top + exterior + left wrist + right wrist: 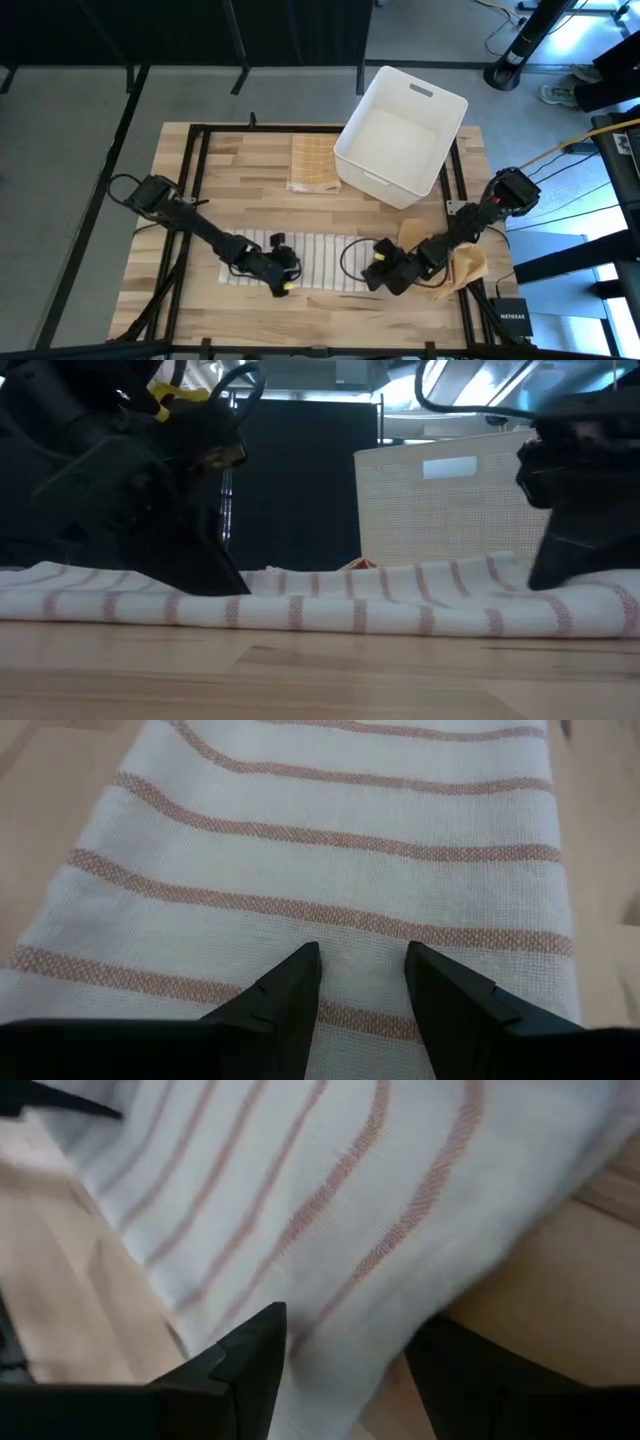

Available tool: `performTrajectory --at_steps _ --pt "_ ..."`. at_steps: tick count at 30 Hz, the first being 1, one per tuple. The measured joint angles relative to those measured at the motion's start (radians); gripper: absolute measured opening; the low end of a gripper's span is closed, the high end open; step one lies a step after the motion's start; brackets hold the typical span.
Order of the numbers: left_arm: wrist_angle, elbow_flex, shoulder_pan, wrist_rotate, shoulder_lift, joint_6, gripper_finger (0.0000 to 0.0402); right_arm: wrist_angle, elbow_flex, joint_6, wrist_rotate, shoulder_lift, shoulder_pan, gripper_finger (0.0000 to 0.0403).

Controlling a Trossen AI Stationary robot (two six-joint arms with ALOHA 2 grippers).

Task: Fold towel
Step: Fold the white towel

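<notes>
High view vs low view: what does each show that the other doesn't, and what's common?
Only the high view: the yellow checked cloth lying beside the white bin, a tan cloth at the table's right edge, and the full reach of both arms.

Only the low view: the striped towel seen edge-on, lying low on the wood with its layers stacked, and the bin's mesh wall with its handle slot.

Both: the towel, the bin, the left claw down at the towel's middle and the right claw at its right end, jaws parted.
</notes>
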Motion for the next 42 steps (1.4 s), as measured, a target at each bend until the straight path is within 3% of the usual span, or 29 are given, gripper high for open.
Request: performTrajectory --at_steps 8,11,16,21,29,33,38,42 --pt "-0.009 0.0 0.013 -0.009 0.001 0.02 0.0145 0.133 -0.008 -0.056 0.0 0.048 -0.051 0.0186" --pt "-0.011 0.0 0.013 -0.009 0.001 0.029 0.0145 0.16 -0.011 -0.084 0.015 0.052 -0.05 0.0136" --pt "-0.009 0.0 0.013 -0.009 0.002 0.03 0.0145 0.185 0.01 -0.164 0.018 0.023 -0.05 0.002" --pt "0.004 -0.002 0.012 -0.01 0.002 0.029 0.0145 0.19 0.1 -0.271 0.085 0.003 -0.051 0.003" --pt "0.005 0.001 0.012 -0.003 -0.029 0.061 0.0145 0.195 0.206 -0.492 0.199 0.008 -0.078 0.0012" --pt "-0.147 0.045 -0.015 -0.006 -0.153 0.041 0.0145 0.185 0.214 -0.52 0.208 0.008 -0.086 0.002" --pt "-0.477 0.025 -0.077 -0.013 -0.234 -0.146 0.0145 0.185 0.216 -0.523 0.198 0.008 -0.089 0.0008" --pt "-0.492 -0.056 -0.109 -0.035 -0.219 -0.271 0.0145 0.194 0.216 -0.522 0.198 0.008 -0.098 0.0015"
